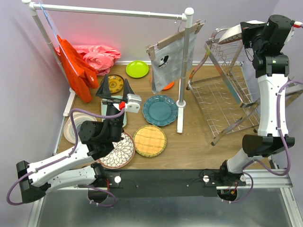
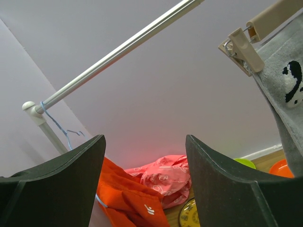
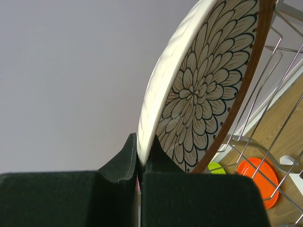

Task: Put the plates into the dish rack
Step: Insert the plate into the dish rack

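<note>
My right gripper (image 1: 242, 32) (image 3: 141, 161) is shut on the rim of a brown-rimmed white floral plate (image 1: 231, 33) (image 3: 208, 85), held on edge high above the back of the chrome wire dish rack (image 1: 227, 94) (image 3: 279, 94). My left gripper (image 1: 134, 103) (image 2: 144, 161) stands open and empty above the table's left side. On the table lie a second floral plate (image 1: 118, 150), a woven yellow plate (image 1: 149, 140), a teal scalloped plate (image 1: 160, 110), a lime green plate (image 1: 137, 69), a yellow-brown patterned plate (image 1: 114, 84), an orange plate (image 1: 169, 85) and a white ringed plate (image 1: 71, 127).
A white pipe clothes rail (image 1: 113, 12) spans the back, its right post (image 1: 182, 94) standing between the teal plate and the rack. A grey cloth (image 1: 168, 64) hangs from it. An orange cloth hangs and a pink (image 1: 99, 56) cloth lies at the back left.
</note>
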`<state>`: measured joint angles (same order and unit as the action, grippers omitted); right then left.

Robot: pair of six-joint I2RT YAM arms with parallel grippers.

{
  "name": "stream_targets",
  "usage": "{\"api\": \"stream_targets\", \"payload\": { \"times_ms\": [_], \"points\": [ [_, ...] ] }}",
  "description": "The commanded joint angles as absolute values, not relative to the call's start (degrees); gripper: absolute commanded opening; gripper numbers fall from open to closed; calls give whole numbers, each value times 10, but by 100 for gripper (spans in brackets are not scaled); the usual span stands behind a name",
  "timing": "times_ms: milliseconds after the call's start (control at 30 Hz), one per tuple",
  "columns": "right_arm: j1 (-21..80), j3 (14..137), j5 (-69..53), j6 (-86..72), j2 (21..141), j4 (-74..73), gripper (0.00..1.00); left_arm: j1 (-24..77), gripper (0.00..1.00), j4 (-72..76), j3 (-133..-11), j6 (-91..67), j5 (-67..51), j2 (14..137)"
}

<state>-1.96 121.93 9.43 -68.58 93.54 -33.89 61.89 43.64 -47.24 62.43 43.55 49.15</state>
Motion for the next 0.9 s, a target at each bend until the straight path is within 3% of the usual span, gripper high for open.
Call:
{"api": "stream_targets", "payload": {
  "times_ms": [0,867],
  "points": [
    [-29,1213,115,-697,887,-316,7,617,77,457,-487,611,449,492],
    [-30,1245,119,-700,918,-309,8,617,77,457,-483,606,452,487]
  ]
}}
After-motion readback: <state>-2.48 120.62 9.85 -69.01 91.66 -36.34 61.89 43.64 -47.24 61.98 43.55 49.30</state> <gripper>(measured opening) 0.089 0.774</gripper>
